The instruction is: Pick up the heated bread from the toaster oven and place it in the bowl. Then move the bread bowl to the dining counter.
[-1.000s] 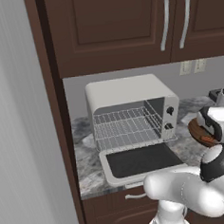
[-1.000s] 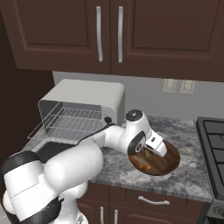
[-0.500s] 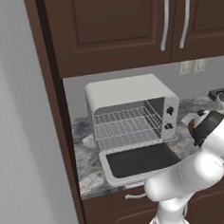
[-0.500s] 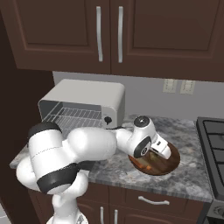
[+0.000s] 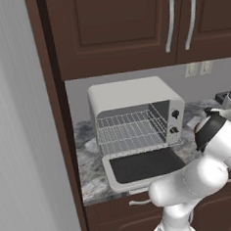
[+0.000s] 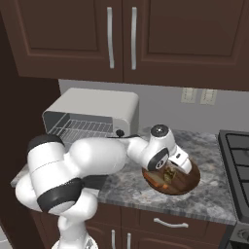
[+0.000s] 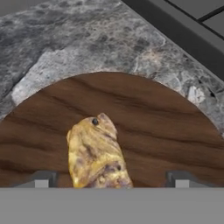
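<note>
The bread [image 7: 96,153], a small golden-brown chunk, lies on the floor of the dark wooden bowl [image 7: 148,113]. My gripper [image 7: 112,180] hangs open just above it, one dark fingertip on each side and neither touching the crust. From the right base view the gripper [image 6: 171,169] hovers over the bowl [image 6: 194,176], with the bread [image 6: 168,175] under it. The off-white toaster oven [image 5: 137,111] [image 6: 92,114] stands to the left, its drop door [image 5: 143,167] down and its wire rack bare. The dining counter is out of view.
A black stove [image 6: 238,155] [image 7: 188,22] borders the marbled counter [image 6: 214,197] close to the bowl's right. Dark wall cabinets [image 6: 121,39] hang overhead. A tall dark cabinet side [image 5: 54,117] closes off the left. My own arm bends across the counter front.
The jaws hover open over the bread, which still rests in the bowl. The arm's elbow has swung; the bowl and toaster oven stay put.
</note>
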You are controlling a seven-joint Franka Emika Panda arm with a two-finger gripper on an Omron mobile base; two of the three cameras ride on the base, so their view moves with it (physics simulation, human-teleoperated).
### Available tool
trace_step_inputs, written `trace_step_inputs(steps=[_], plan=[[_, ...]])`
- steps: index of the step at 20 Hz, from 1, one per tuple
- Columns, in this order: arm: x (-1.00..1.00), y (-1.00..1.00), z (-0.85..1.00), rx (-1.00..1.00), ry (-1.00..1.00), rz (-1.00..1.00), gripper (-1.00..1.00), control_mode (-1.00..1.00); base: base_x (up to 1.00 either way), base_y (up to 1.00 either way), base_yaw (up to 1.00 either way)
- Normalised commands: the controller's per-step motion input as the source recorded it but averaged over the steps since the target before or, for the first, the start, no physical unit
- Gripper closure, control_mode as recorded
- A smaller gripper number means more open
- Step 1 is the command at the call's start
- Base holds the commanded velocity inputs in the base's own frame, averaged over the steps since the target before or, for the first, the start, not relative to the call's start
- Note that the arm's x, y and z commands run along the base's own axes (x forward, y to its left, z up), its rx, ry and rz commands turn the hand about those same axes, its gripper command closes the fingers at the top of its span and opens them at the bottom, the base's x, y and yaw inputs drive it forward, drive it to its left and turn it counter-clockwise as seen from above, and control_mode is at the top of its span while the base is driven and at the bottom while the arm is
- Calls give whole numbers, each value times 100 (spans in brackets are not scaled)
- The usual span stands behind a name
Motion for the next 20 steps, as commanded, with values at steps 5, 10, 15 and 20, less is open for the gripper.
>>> trace_step_inputs(steps=[5, 10, 15, 20], plan=[[-25, -21, 26, 9, 0, -4, -100, -100, 0, 0, 0], [-62, -61, 4, 13, 6, -18, -100, -100, 0, 0, 0], [-48, -60, 0, 14, 10, -19, -100, -100, 0, 0, 0], [-8, -36, -27, 18, 10, -18, -100, -100, 0, 0, 0]])
